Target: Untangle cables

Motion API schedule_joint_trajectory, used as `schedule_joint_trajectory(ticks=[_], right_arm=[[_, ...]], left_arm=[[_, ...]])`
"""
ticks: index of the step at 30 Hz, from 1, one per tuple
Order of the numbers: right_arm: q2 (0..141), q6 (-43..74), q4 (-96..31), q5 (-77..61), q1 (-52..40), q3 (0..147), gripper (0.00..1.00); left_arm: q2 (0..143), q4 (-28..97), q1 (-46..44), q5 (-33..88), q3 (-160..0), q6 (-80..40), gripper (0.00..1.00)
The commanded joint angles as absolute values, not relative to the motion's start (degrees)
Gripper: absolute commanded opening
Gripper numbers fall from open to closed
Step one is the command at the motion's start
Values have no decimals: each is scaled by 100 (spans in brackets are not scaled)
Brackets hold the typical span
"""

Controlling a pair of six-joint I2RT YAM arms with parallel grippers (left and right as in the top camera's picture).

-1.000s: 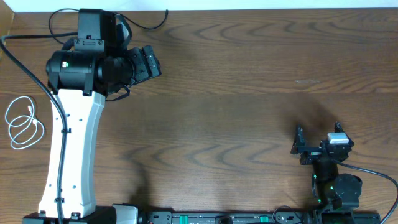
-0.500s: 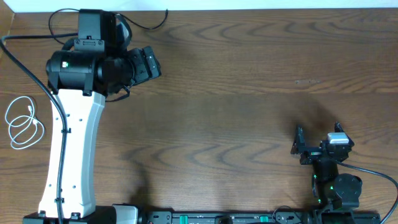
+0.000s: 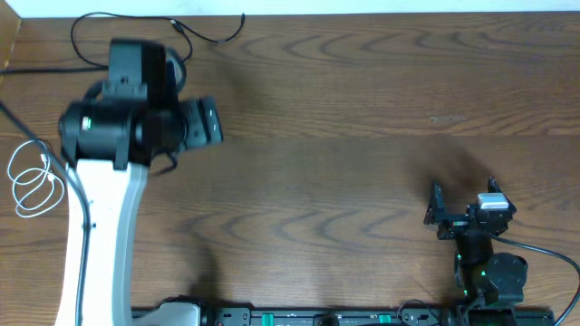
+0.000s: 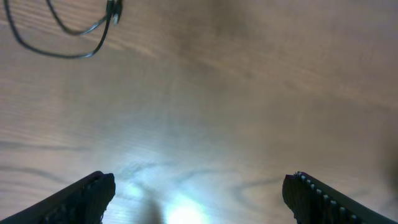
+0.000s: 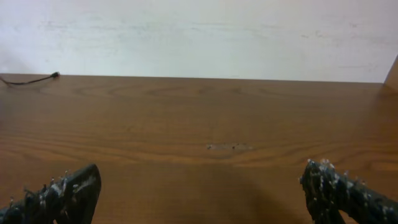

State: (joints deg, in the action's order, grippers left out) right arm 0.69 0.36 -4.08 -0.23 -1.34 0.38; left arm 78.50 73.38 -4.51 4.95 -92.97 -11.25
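Observation:
A white cable (image 3: 30,186) lies coiled in loose loops at the table's left edge. A thin black cable (image 3: 216,40) curves along the far edge behind my left arm; in the left wrist view the black cable (image 4: 62,42) loops at the top left with a small plug (image 4: 114,9). My left gripper (image 3: 216,123) hovers open to the right of the white cable, and nothing sits between its fingers (image 4: 93,196). My right gripper (image 3: 464,195) stands open near the front right, far from the cables. The black cable's end (image 5: 31,79) shows far off to its left.
The left arm's white link (image 3: 98,226) stretches from the front edge to the back left, with its thicker black cable (image 3: 27,136) passing close by the white coil. A pale wall (image 5: 199,37) bounds the table's far edge. A small scuff (image 3: 447,119) marks the wood at right.
My left arm has swung a little to the left and toward the front, carrying its open gripper with it. The right arm and the cables have not moved.

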Motion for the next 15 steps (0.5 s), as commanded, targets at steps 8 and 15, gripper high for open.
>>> schedule_joint_trajectory(ticks=[8,15], right_arm=[[32,-5,-443,27,-139,32,99],[32,-5,-443,27,-139,32,99]], left_arm=[[5961,6785,-432,338,-7113,-259,98],[4425,6805,-429,340,-6530,-259,98]])
